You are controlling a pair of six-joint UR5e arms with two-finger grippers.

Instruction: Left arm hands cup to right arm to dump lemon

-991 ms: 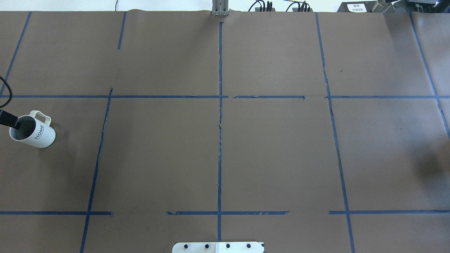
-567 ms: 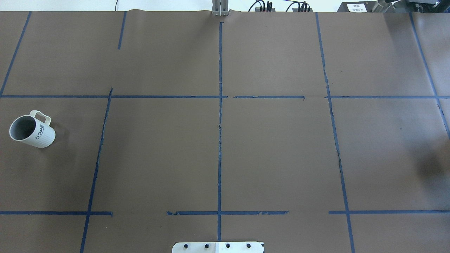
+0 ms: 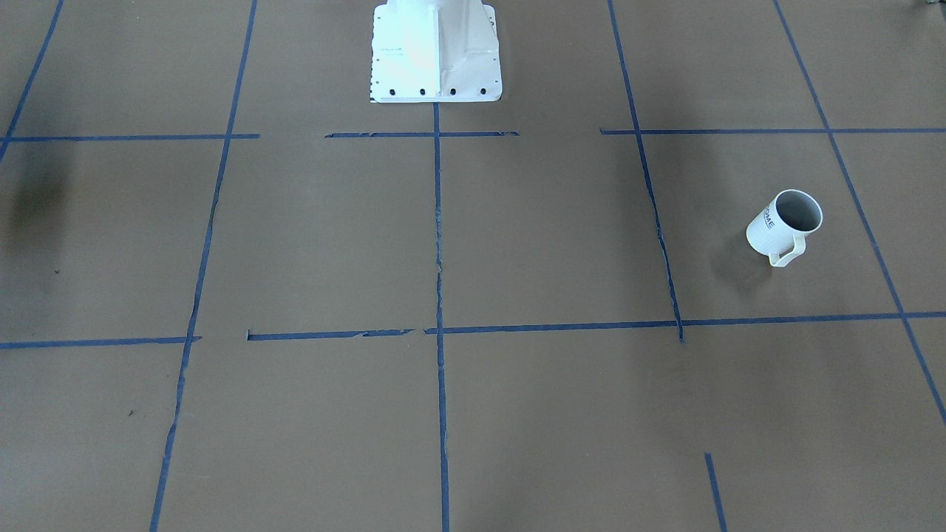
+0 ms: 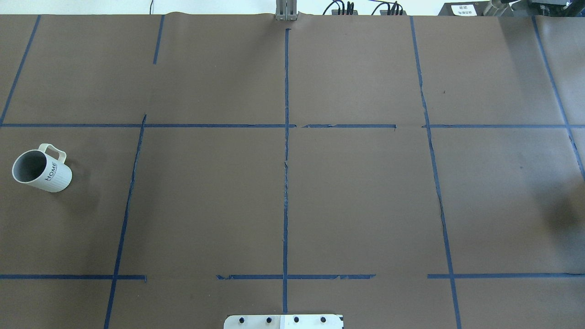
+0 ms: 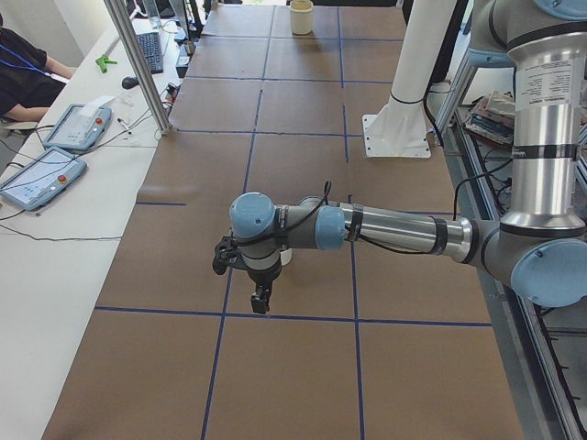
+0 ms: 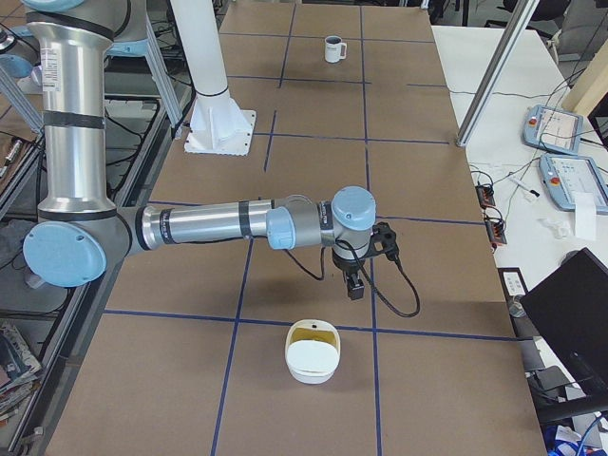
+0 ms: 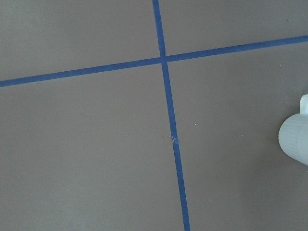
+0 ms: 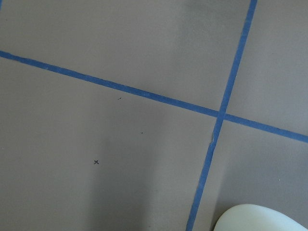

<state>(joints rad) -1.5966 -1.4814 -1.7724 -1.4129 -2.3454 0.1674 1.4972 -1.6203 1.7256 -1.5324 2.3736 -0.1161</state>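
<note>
white cup (image 4: 42, 172), seemingly upright by table's (image 4: 205, 205) left edge — open room rightward, left fingers (image 5: 261, 298), right fingers (image 6: 353, 287) — state unclear

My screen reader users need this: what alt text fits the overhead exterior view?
A white mug lettered HOME stands near the left edge of a brown table gridded with blue tape, handle toward the far side. A white bolted plate sits at the middle of the near edge.

Bright, even light falls from above on the brown counter (image 4: 356, 192). Shadows are soft: a dim smudge near its right edge and a faint one beside the cup (image 3: 783, 225). The white base (image 3: 436, 52) glares, overexposed. Both wrist views look slightly soft.
</note>
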